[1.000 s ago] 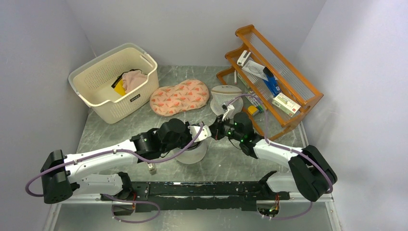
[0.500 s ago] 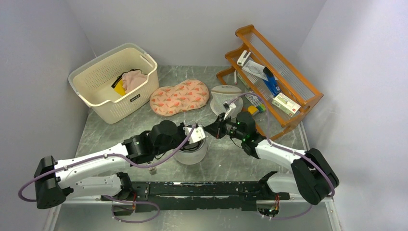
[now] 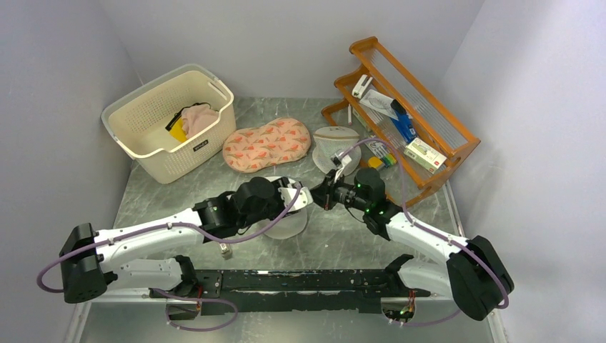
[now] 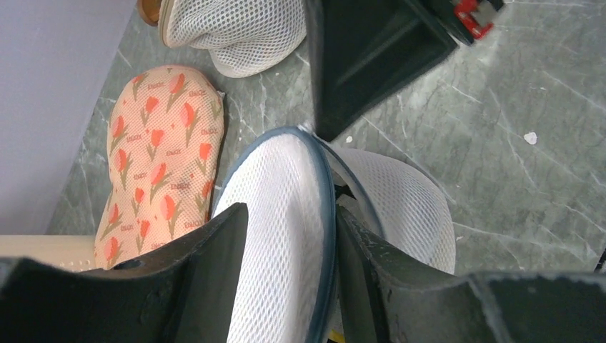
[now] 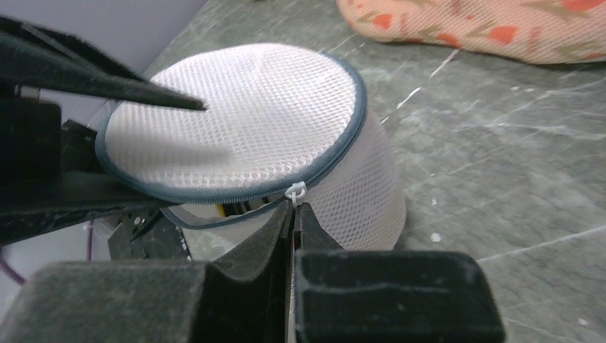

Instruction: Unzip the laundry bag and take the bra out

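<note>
The laundry bag (image 3: 287, 223), a white mesh drum with a blue-grey zip, stands between my two grippers. Its zip is partly undone, and the round lid (image 5: 236, 118) tilts up off the body (image 4: 411, 207). My left gripper (image 4: 291, 211) is open, with a finger on each side of the raised lid. The lid's blue rim lies against the right finger. My right gripper (image 5: 295, 206) is shut on the small white zip pull (image 5: 296, 191) at the lid's edge. A bit of yellow (image 5: 232, 209) shows through the gap. The bra is hidden.
A cream laundry basket (image 3: 136, 143) with clothes stands at the back left. A floral pink pad (image 3: 266, 143) lies behind the bag. A cone-shaped mesh bag (image 3: 334, 146) sits beside a wooden rack (image 3: 421, 107) at the back right.
My left jaws have gone from shut to open and now straddle the lid. The right gripper stays shut on the zip pull and has shifted slightly right. The bag sits in the same spot.
</note>
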You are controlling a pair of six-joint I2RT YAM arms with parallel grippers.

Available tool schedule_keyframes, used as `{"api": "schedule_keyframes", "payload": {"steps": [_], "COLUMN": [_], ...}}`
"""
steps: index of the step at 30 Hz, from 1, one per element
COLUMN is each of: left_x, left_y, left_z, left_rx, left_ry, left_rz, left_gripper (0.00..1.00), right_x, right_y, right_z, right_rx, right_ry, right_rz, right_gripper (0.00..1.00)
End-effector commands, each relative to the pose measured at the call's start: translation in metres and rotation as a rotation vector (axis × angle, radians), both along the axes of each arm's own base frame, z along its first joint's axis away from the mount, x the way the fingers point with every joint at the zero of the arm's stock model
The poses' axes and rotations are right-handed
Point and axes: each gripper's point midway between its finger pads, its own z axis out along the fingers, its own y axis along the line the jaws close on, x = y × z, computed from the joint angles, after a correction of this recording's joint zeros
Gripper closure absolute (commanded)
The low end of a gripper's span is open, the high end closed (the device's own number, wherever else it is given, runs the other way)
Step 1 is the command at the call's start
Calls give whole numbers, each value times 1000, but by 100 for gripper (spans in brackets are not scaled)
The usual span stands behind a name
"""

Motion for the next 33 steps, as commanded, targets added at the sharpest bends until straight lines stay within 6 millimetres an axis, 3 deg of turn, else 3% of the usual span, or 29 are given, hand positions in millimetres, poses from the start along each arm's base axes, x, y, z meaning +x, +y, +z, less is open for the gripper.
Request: {"api": "schedule_keyframes", "payload": {"steps": [1, 8, 15, 19, 33], "left_x": [10, 13, 12, 9, -1], "left_y": [-2, 0, 0, 0, 6], "left_z": [12, 6, 14, 28, 56], "left_rx": [-13, 22, -4, -60, -168], "left_ry": [-19, -16, -22, -40, -76], "left_rz": [54, 77, 72, 61, 17], "left_gripper": [43, 51, 79, 92, 93], "right_x": [-14, -25, -19, -8, 28], "right_y": [16, 32, 28, 20, -5], "right_z": [9, 17, 14, 4, -22], "right_rx": [-12, -7, -19, -51, -41], "right_ry": [-40, -61, -53, -23, 93], "right_rz": [80, 117, 66, -12, -95], "right_gripper": [100, 100, 100, 100, 100]}}
